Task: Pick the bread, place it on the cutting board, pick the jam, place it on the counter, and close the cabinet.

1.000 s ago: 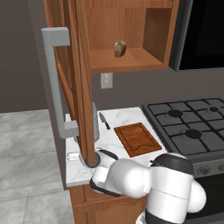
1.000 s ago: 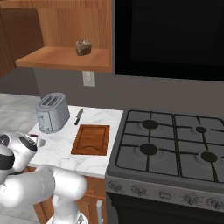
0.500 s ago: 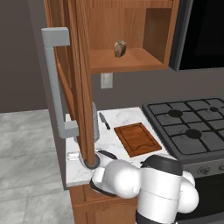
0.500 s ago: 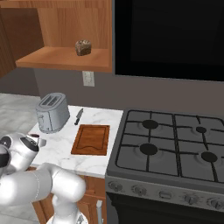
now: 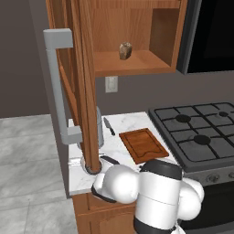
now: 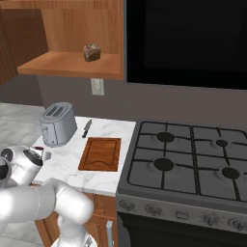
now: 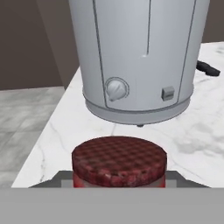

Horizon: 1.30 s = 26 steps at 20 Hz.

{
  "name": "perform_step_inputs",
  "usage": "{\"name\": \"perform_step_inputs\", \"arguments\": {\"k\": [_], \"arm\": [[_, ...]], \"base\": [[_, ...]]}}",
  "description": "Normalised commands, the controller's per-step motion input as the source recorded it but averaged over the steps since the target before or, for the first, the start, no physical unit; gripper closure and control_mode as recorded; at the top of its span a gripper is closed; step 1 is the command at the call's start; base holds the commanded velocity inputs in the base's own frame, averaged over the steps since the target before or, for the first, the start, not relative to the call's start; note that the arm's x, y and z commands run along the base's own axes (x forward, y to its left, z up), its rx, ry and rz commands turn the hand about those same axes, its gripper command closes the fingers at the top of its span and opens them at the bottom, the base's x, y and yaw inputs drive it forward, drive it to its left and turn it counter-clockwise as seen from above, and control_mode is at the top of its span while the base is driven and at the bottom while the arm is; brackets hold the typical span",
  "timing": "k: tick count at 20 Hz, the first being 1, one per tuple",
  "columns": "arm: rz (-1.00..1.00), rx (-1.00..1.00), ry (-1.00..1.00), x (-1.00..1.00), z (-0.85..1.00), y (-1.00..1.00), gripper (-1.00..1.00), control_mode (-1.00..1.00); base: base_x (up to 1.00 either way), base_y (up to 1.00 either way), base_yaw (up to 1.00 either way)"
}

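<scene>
Red-lidded jam [image 7: 119,162] sits between the gripper's jaws on the counter [image 7: 192,131].
Whether the jaws grip the jar or merely flank it cannot be told. It stands just before the toaster [image 7: 138,57], near the counter's edge. Judged rigid, smooth-walled and probably breakable; best held low on the body, beneath the lid. Bread [image 5: 125,50] rests on the cabinet [image 5: 137,61] shelf; cutting board [image 6: 101,154] bare.

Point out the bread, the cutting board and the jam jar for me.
bread [image 6: 91,52]: right base view, on its crusty front face.
cutting board [image 6: 101,153]: right base view, middle of its wooden top.
jam jar [image 7: 119,159]: hand view, centre of its dark red lid.
</scene>
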Motion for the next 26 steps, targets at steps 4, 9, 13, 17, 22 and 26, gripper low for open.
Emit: {"name": "perform_step_inputs", "arguments": {"k": [4,9,13,17,22,26], "arm": [[0.0,0.0,0.0,0.04,-0.23,0.0,1.0,-1.0],[0.0,0.0,-0.01,0.0,-0.28,0.0,1.0,-1.0],[0.0,0.0,0.0,0.0,-0.3,0.0,1.0,-1.0],[0.0,0.0,0.0,0.0,-0.33,0.0,1.0,-1.0],[0.0,0.0,0.0,0.0,-0.38,0.0,1.0,-1.0],[0.0,0.0,0.0,0.0,-0.42,0.0,1.0,-1.0]], "base": [[0.0,0.0,0.0],[0.0,0.0,0.0],[0.0,0.0,0.0],[0.0,0.0,0.0],[0.0,0.0,0.0],[0.0,0.0,0.0]]}}
